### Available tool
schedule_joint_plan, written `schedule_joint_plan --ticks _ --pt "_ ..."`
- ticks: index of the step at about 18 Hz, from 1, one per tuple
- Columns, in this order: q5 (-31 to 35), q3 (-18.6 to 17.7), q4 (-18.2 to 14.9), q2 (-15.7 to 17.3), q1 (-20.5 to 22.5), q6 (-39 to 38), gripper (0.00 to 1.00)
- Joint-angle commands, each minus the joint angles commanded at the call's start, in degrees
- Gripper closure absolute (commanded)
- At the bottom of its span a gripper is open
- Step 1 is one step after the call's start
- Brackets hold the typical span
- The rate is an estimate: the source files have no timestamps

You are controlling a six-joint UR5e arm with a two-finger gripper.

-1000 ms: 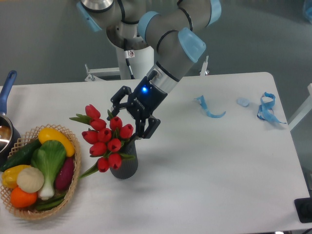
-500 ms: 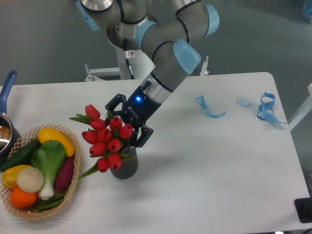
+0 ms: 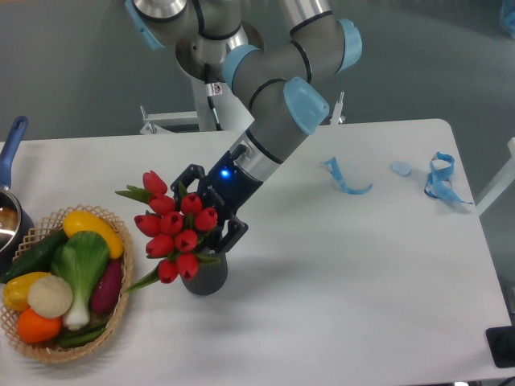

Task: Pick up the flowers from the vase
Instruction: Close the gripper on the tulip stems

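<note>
Camera view shows the black gripper (image 3: 211,219), open with nothing held, pushed into the red tulip flowers (image 3: 177,227) left of middle, which could tip the small dark grey ribbed vase (image 3: 204,275) over on the white table (image 3: 346,281).

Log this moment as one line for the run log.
gripper: open, around the stems | flowers: in vase, not lifted | phase: closing in for grasp

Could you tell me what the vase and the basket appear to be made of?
Vase: dark grey, matte, no shine, possibly ceramic or plastic; hard to tell. Basket: tan woven wicker, its interlaced strands visible along the rim.
</note>
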Motion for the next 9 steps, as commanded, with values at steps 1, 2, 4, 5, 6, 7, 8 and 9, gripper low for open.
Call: schedule_joint_plan --ticks 1,2,4,5,6,7,8,9 --pt "0.0 0.2 0.0 0.0 0.1 0.0 0.46" --pt "0.0 0.4 0.0 0.0 0.3 0.0 0.49" --pt "0.0 0.5 0.0 0.0 0.6 -0.1 0.55" --pt "-0.1 0.5 -0.1 0.0 0.8 -0.1 0.58" --pt "-0.1 0.5 -0.1 0.0 0.9 -0.1 0.60" --pt "-0.2 0.6 -0.1 0.1 1.0 -0.1 0.61" --pt "-0.2 0.5 -0.3 0.1 1.1 -0.1 0.65" --pt "-0.1 0.6 -0.4 0.1 1.1 -0.1 0.66"
